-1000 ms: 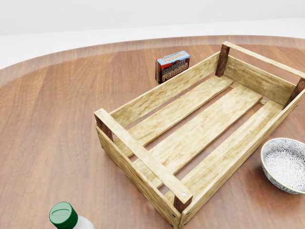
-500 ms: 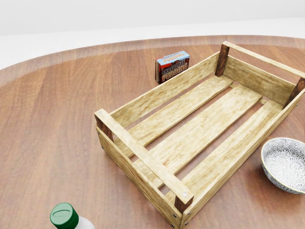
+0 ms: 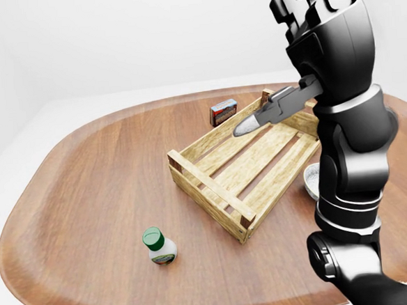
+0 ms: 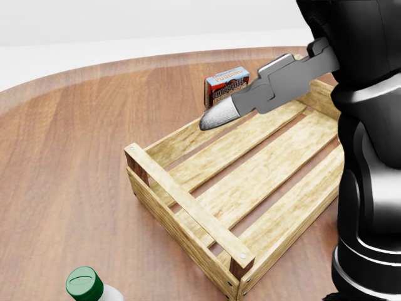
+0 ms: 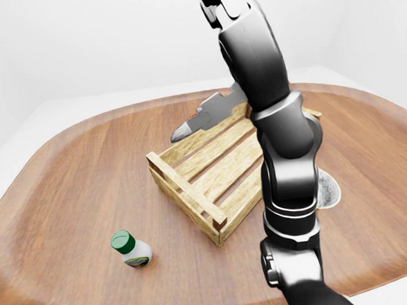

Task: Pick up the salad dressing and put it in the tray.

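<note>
The salad dressing (image 3: 159,246) is a small white bottle with a green cap, standing on the round wooden table (image 3: 86,174) to the lower left of the tray. It shows at the bottom left of the head view (image 4: 88,285). The tray (image 3: 209,187) is an empty slatted wooden crate at the table's middle. My right hand (image 3: 290,42) is raised high above the crate's far end, fingers spread upward and partly cut off by the top edge, thumb (image 4: 219,116) pointing left. It holds nothing. My left hand is not in view.
A chocolate pudding box (image 3: 224,111) stands beyond the crate's far left side. A patterned grey bowl (image 5: 328,189) sits right of the crate, mostly hidden behind my right forearm (image 3: 348,177). The table edge curves round at left and bottom.
My right arm has come up into the head view from the right, now covering the bowl and the crate's right end. The bottle, crate and box have not moved.
</note>
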Controlling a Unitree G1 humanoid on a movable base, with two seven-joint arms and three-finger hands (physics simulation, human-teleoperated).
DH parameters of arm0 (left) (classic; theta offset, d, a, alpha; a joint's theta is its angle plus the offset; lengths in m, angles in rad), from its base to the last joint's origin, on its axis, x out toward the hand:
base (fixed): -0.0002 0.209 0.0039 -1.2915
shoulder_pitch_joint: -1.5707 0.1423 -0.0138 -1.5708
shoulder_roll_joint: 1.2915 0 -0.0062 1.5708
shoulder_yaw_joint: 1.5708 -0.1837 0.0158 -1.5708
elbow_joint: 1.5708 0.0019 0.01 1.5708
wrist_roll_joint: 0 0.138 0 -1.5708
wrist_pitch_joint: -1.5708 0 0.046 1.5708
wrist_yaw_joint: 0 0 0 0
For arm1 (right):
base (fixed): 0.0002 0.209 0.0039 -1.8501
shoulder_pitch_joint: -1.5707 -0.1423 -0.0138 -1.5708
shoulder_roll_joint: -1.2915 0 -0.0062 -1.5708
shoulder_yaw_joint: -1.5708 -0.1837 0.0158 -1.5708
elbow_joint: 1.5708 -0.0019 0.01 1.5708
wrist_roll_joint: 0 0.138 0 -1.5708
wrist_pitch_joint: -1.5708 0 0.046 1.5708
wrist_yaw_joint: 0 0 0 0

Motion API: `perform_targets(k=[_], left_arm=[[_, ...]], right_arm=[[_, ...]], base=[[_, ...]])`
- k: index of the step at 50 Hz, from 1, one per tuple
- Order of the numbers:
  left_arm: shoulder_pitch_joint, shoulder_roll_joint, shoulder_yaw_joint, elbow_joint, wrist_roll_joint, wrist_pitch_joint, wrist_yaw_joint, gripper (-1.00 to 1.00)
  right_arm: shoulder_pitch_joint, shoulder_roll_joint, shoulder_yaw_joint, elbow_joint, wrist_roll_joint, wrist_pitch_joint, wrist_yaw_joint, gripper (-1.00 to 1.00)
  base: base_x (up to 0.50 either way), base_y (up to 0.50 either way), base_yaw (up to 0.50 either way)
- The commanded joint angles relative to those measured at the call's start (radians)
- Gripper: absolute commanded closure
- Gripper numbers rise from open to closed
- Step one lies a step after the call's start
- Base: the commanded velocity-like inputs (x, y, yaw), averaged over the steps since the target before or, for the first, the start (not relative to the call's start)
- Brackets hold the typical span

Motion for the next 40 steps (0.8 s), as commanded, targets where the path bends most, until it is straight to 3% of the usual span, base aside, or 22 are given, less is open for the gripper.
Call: perform_targets(k=[1,9,19,40], left_arm=[[-0.001,0.003,0.005,-0.008,-0.004,0.000,0.002,-1.00],[0.001,0.004,0.012,-0.007,-0.010,0.000,0.001,-1.00],[0.004,0.001,0.006,0.020,0.000,0.000,-0.004,-1.00],[0.006,-0.006,-0.005,0.024,0.007,0.000,-0.006,-1.00]], right_arm=[[-0.114,0.125,0.166,0.160,-0.175,0.000,0.100,-1.00],[-0.080,0.219,0.220,0.214,-0.244,0.000,0.135,-1.00],[0.143,0.324,0.315,0.218,-0.356,0.000,0.192,-1.00],[0.435,0.326,0.361,0.270,-0.434,0.000,0.221,-1.00]], base=[[0.00,0.00,0.00],[0.00,0.00,0.00],[0.00,0.00,0.00],[0.00,0.00,0.00]])
